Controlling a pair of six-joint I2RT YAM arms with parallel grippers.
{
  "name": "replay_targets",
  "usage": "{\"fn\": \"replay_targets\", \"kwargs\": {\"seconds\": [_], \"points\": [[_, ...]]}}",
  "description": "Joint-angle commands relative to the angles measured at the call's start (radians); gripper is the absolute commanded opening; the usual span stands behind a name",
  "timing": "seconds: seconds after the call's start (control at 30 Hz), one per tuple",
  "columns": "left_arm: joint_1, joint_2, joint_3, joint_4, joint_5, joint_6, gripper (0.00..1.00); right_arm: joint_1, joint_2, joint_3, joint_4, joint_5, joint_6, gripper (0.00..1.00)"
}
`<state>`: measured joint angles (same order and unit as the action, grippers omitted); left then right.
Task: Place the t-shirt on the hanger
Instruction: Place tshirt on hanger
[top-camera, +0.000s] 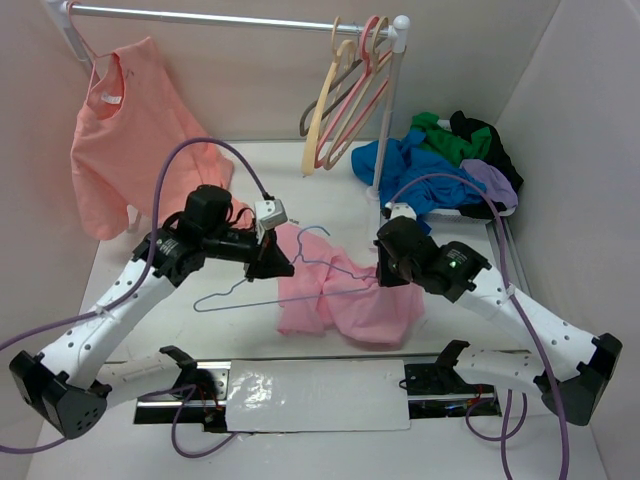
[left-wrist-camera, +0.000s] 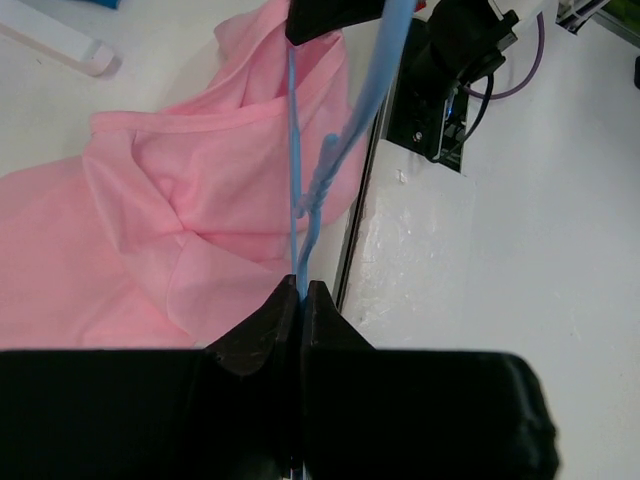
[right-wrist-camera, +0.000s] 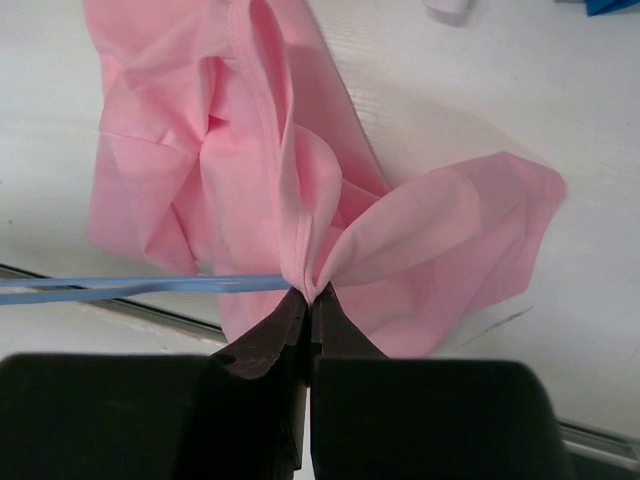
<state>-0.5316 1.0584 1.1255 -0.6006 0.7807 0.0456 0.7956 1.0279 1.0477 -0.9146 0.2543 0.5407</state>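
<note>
Top view: the t-shirt (top-camera: 350, 305) lies crumpled on the surface (top-camera: 260, 335) between both arms, under one end of the hanger (top-camera: 212, 300). A salmon shirt (top-camera: 130, 130), spare hangers (top-camera: 345, 95) and a garment pile (top-camera: 440, 160) sit behind.

Left wrist: the left end effector (left-wrist-camera: 300, 290) is clenched on the hanger wire (left-wrist-camera: 293, 150), whose far end is cut off.

Right wrist: the right end effector (right-wrist-camera: 312, 295) pinches a t-shirt fold (right-wrist-camera: 200, 150), with the wire (right-wrist-camera: 120, 287) just beside it.

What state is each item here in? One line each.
Bubblegum-pink fabric t-shirt, crumpled on the table.
Thin bluish-grey wire hanger, gripped, overlapping the t-shirt.
Left end effector, shut on the hanger.
Right end effector, shut on the t-shirt.
Pale salmon-orange shirt, hanging from the rail.
Cream and pink hangers, hanging from the rail.
Blue and green garments, heaped.
</note>
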Motion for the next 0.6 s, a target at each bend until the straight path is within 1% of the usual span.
{"fn": "replay_targets", "kwargs": {"seconds": [0.0,0.07,0.2,0.33,0.37,0.43,0.5,0.53,0.57], "points": [[-0.01,0.032,0.029,0.076,0.02,-0.003,0.0,0.01,0.008,0.048,-0.012,0.0,-0.01,0.0],[-0.01,0.044,0.04,0.085,0.009,-0.003,0.0,0.019,0.008,0.048,-0.012,-0.009,-0.01,0.0],[-0.01,0.087,0.049,0.113,0.077,0.007,0.0,0.019,0.017,0.058,-0.003,-0.009,-0.01,0.0],[-0.031,0.136,0.049,0.172,0.077,-0.033,0.0,0.028,0.027,0.067,0.008,-0.009,-0.01,0.0],[-0.051,0.152,0.049,0.191,0.056,-0.077,0.0,0.028,0.038,0.077,0.017,-0.009,-0.01,0.0],[-0.071,0.164,0.04,0.252,-0.003,-0.119,0.0,0.037,0.038,0.086,0.017,-0.009,-0.01,0.0],[-0.097,0.173,0.014,0.31,-0.026,-0.173,0.0,0.056,0.047,0.086,0.017,-0.009,-0.01,0.0],[-0.106,0.173,-0.004,0.35,-0.073,-0.229,0.0,0.056,0.047,0.095,0.017,0.003,-0.001,0.0],[-0.107,0.173,-0.004,0.351,-0.074,-0.23,0.0,0.056,0.047,0.095,0.017,0.003,-0.001,0.0]]}}
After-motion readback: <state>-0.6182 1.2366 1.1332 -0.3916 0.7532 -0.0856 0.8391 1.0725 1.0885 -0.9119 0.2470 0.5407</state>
